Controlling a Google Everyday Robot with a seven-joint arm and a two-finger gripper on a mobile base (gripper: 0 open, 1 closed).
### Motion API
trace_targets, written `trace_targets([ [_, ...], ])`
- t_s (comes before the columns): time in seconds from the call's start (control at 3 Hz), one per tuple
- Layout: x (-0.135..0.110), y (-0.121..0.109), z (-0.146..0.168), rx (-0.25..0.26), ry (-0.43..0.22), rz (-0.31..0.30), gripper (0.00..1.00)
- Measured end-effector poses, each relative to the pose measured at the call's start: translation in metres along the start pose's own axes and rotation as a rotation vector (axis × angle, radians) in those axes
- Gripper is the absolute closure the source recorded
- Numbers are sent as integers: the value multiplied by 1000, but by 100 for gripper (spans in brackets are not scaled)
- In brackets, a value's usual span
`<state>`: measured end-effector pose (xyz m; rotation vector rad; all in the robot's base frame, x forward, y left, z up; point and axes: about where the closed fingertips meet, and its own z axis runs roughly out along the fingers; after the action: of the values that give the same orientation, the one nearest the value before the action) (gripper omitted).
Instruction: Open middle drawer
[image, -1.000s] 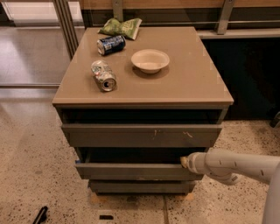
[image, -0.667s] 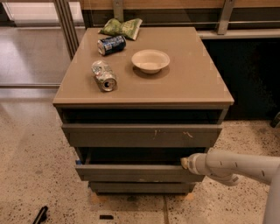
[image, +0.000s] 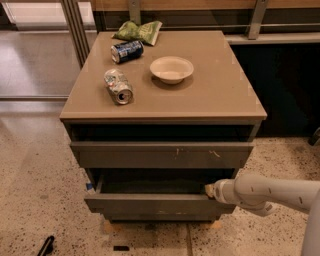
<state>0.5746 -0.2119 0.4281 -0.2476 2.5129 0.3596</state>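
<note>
Farther out, middle drawer (image: 150, 204) overhangs floor (image: 35, 190), gripper (image: 209, 190) at right end.

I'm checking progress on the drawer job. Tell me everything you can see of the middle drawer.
The middle drawer is wide and shallow, with a plain grey-brown flat front, no handle, no marks. It stands partly open and level, its front forward of the scratched front above, a dark gap showing behind its top edge. The narrow lowest front lies beneath. The gripper sits at the right end of its top edge, apparently touching it.
</note>
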Motion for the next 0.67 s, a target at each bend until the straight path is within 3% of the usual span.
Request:
trace_targets([
  [0.33,23,8,-1,-25,31,29,100],
  [0.67,20,9,-5,-25,31,29,100],
])
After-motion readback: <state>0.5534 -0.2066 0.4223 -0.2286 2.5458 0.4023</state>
